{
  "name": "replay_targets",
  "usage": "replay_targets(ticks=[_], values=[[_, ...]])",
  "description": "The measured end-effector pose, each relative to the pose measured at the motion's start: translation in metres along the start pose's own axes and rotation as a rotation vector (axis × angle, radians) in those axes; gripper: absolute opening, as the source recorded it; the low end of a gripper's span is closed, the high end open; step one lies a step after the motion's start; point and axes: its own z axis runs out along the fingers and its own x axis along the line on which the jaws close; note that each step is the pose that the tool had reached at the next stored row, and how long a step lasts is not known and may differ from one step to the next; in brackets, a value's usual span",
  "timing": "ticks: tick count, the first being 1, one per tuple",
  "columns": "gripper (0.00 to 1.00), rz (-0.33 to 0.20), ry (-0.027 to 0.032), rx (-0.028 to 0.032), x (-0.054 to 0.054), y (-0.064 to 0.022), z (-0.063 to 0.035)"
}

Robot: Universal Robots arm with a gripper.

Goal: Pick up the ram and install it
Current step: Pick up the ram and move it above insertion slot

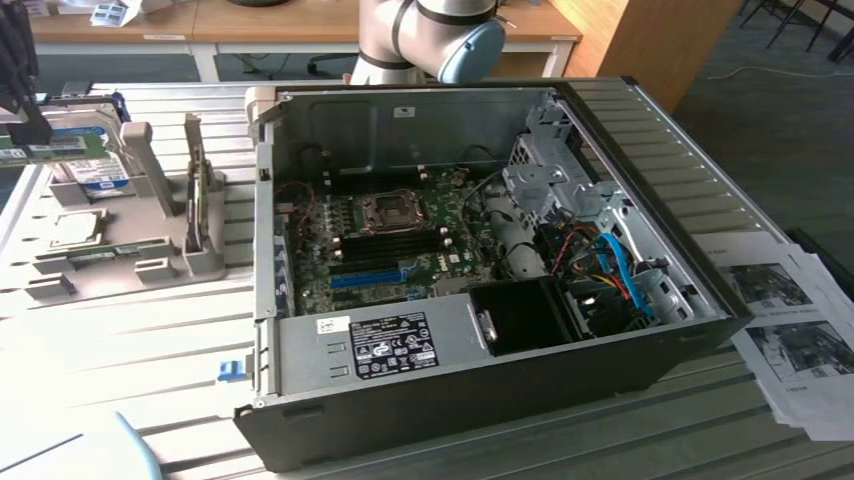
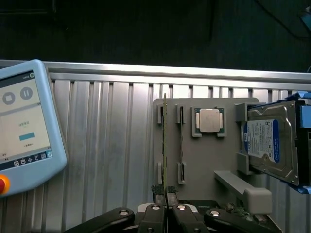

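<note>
Starting at the exterior view's left: the grey tray [image 1: 127,255] sits at roughly 9 o'clock from the open computer case [image 1: 667,190], with the hard drive [image 1: 96,180] propped on it.

In the wrist view the gripper [image 2: 166,213] is pinched almost shut on the near end of the ram [image 2: 165,145]. The stick is edge-on and runs straight out from the fingertips. It lines up with the tray's slot posts on the side away from the hard drive, with the CPU [image 2: 210,120] between them. Can't tell if the stick is clear of the posts or sitting in them.

The teach pendant [image 2: 24,121] lies near the tray on the ram's side, so I reckon there's not loads of slack that way.

The motherboard [image 1: 310,280] is at 3 o'clock from the tray, and its dark memory slots [image 1: 390,245] look to run about 9-to-3. The case wall nearest the tray stands between the two. The arm base [image 1: 427,40] is at 12 o'clock of the case, and the loose papers [image 1: 787,320] are at 4.
</note>
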Motion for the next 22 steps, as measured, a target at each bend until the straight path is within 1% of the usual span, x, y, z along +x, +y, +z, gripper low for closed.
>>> replay_targets(ticks=[12, 22], values=[[0.11, 0.000, -0.0001, 0.0002, 0.000, 0.0001, -0.0135], [0.11, 0.000, 0.0001, -0.0001, 0.000, -0.0001, -0.0141]])
